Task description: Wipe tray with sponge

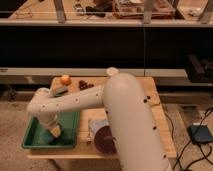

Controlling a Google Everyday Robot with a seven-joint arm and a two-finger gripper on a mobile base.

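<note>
Camera view
- Gripper: my gripper (53, 129) hangs down from the bent forearm, low inside the tray (30, 143), over the near part of its floor.
- Grip state: I cannot tell whether it is clamped or released, because the wrist hides the tip.
- Sponge: the sponge (56, 132) shows as a pale yellowish block right at the gripper's tip, on or just above the tray floor. It lies a little to the right of the wrist and towards the near rim.
- Tray: it sits at the left end of the table (146, 83), and my forearm covers its far part.
- Long axis: as I judge it, the tray runs from the near table edge towards the far one, though the far end is hidden.
- Deciding relation: the sponge is directly under the gripper, so a wipe needs no reach. Bare green floor shows to the left and along the near rim, so I judge the next stroke should go that way.
- Near, not in the way: the maroon plate (103, 143) is just right of the tray, and the orange fruit (65, 79) lies well apart at the far edge.
</note>
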